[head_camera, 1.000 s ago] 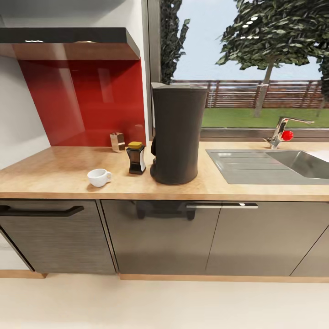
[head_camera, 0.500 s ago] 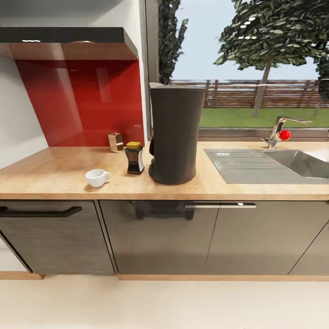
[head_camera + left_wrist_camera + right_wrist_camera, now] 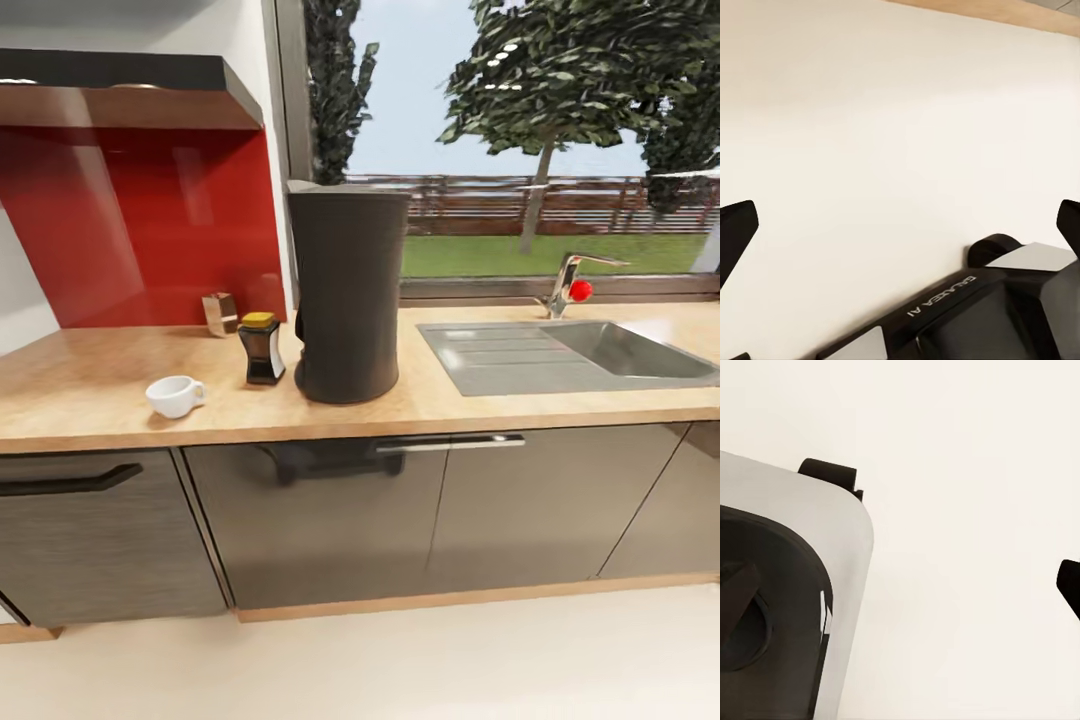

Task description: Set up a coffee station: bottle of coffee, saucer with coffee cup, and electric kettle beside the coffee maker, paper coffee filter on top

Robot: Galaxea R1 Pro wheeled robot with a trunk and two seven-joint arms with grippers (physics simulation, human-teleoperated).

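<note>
Tapered matte coffee maker [image 3: 347,290], wood-grain kitchen countertop [image 3: 90,385], rounded coffee cup [image 3: 175,396]

Red splashback [image 3: 140,225] beside window [image 3: 500,140], cream floor [image 3: 400,660]

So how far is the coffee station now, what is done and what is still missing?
Done: the coffee maker stands on the kitchen countertop, with the bottle of coffee beside it. The coffee cup sits bare on the worktop, with no saucer under it. Nothing is in hand: both wrist views show open jaws over pale floor. Left: the saucer, paper filter and electric kettle.
</note>
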